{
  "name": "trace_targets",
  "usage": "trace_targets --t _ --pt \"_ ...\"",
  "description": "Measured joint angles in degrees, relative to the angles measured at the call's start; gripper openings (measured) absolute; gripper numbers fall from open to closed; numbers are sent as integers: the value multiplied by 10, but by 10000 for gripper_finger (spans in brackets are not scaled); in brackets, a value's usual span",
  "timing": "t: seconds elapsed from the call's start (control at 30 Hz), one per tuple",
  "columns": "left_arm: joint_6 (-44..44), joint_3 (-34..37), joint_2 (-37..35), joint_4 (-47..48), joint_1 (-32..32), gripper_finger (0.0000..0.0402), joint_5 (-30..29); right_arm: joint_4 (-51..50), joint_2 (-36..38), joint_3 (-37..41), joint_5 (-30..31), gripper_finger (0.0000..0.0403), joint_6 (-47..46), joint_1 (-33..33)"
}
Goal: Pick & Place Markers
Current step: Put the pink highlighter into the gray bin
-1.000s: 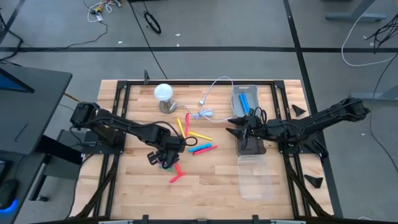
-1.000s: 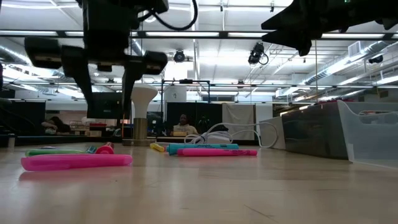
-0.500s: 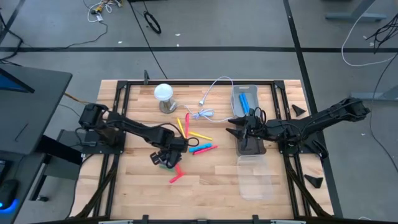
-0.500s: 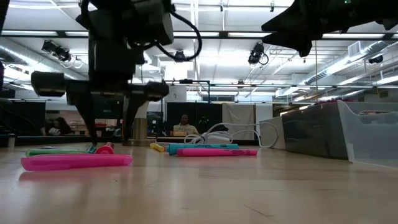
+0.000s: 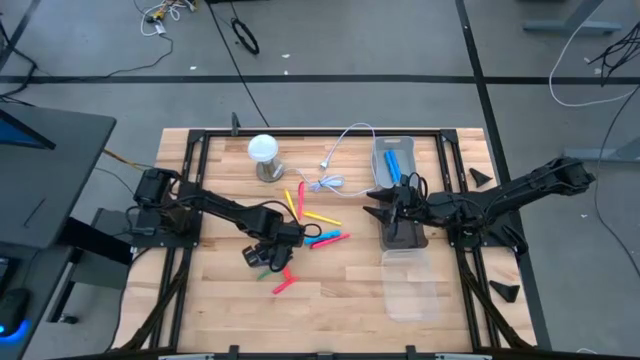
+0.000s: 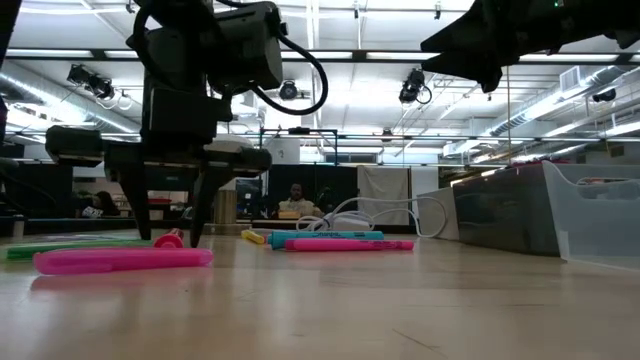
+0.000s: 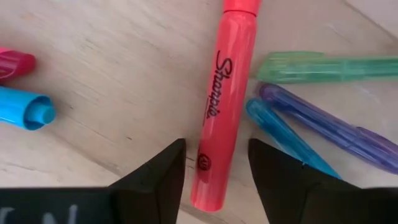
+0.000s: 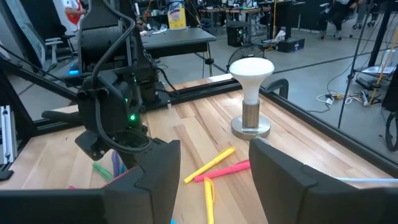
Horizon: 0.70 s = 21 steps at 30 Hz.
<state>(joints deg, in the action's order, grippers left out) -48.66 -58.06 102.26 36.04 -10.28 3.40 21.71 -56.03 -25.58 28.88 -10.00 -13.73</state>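
Observation:
My left gripper is open and low over the table. Its fingers stand on either side of a red marker near one end, without touching it. That marker lies flat on the wood beside a green, a purple and a blue marker. In the low view the fingertips reach the table around the red marker's end. More yellow, pink and blue markers lie toward the table's middle. My right gripper is open and hovers by the bins.
A translucent bin at the far right holds blue markers, with a dark bin and a clear bin nearer. A white dome-topped stand and a white cable sit at the far side. A long pink marker lies near the table's front.
My left gripper has come down from above the markers to table height, shifting slightly toward the near edge, so its fingers now straddle the red marker. The green marker has shifted slightly; the other markers have not moved.

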Motion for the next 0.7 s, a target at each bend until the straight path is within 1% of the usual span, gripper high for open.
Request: trace_targets --t 0.1,0.33,0.57,0.7 --pt "0 0 0 3 0 151 1 0 0 0 0 194 0 0" --pt "19 1 0 2 0 72 2 0 0 0 0 194 0 0" --pt "82 -8 0 -3 -1 70 -24 0 0 0 0 194 0 0" --pt "110 -18 -16 -16 -2 70 -49 1 0 0 0 194 4 0"
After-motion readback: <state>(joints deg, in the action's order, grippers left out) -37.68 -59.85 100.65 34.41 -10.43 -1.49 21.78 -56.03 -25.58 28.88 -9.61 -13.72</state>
